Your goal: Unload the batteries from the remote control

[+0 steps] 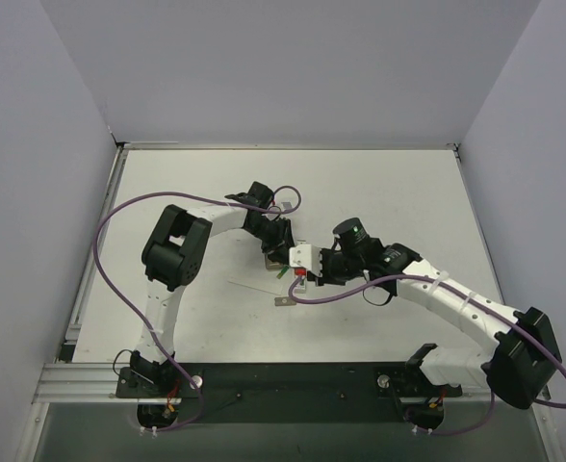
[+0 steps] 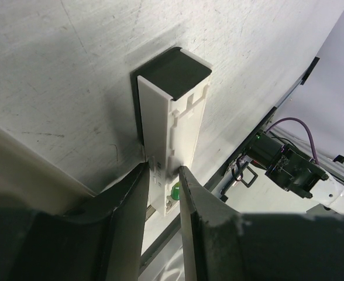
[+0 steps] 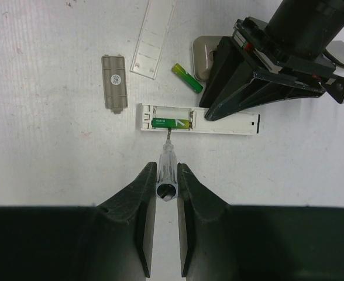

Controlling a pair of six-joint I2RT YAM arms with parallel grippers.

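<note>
- The right tool (image 3: pixel 167 168) is clenched on a small screwdriver (image 3: pixel 167 157) with a clear handle. Its two dark fingers press the handle from both sides.
- The screwdriver's thin metal tip reaches the long edge of the remote control (image 3: pixel 219 124) and touches the seated battery (image 3: pixel 171 122) there.
- The seated battery is green and lies along the open compartment, at the end of the remote control that is away from the left tool.
- The remote control is a slim white bar. It lies on the tabletop (image 3: pixel 55 164), and its open compartment faces the right wrist camera.
- The left tool (image 2: pixel 162 172) is grasping the remote control. In the left wrist view its fingers squeeze the two long sides, and a bit of green shows between them.
- The loose battery (image 3: pixel 187 78), also green, lies on the tabletop on the far side of the remote control from the right tool. It is near the remote control but apart from it.
- A small grey plate (image 3: pixel 114 81) lies flat on that same far side, beyond the compartment end of the remote control, and it touches nothing.
- A narrow clear strip (image 3: pixel 154 38) lies farther from the remote control than the loose battery.
- A rounded grey block (image 3: pixel 202 55) sits just beside the loose battery, partly hidden behind the left tool; I cannot tell what it is.
</note>
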